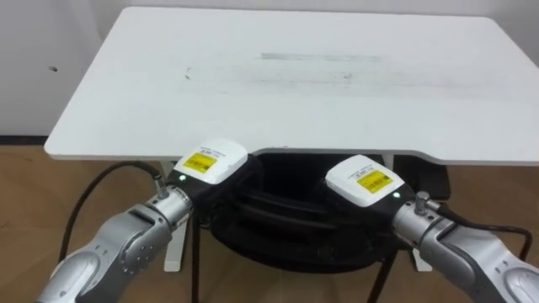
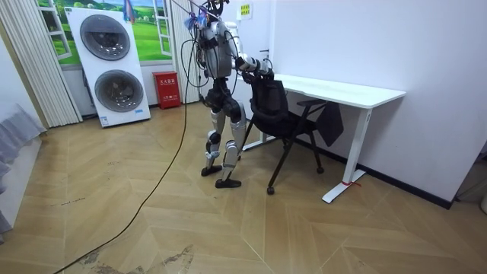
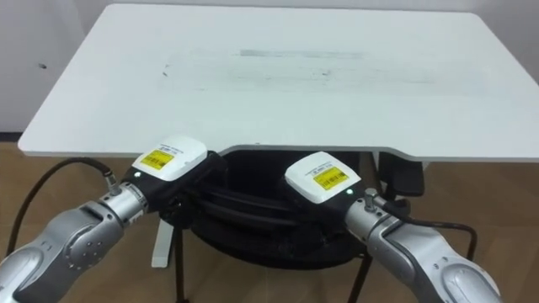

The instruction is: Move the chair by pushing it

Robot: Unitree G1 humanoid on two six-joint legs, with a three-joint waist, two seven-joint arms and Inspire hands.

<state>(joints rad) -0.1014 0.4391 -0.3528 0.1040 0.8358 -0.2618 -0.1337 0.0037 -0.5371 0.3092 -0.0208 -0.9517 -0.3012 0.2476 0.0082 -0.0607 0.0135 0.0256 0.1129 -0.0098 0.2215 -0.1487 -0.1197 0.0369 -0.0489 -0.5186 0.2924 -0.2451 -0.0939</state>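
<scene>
Eye views: the left hand (image 1: 210, 160) and right hand (image 1: 364, 179) rest apart on the black chair (image 1: 286, 225)'s back, likely for an even push. Whether they grip it cannot be told. The chair meets the white table (image 1: 295, 84)'s near edge.

Room view: the robot stands behind the chair. The seat seems only partly under the table, with the legs on the wooden floor (image 2: 152, 213).

Arms outstretched, left hand (image 1: 210, 160) beside right hand (image 1: 364, 178).
</scene>
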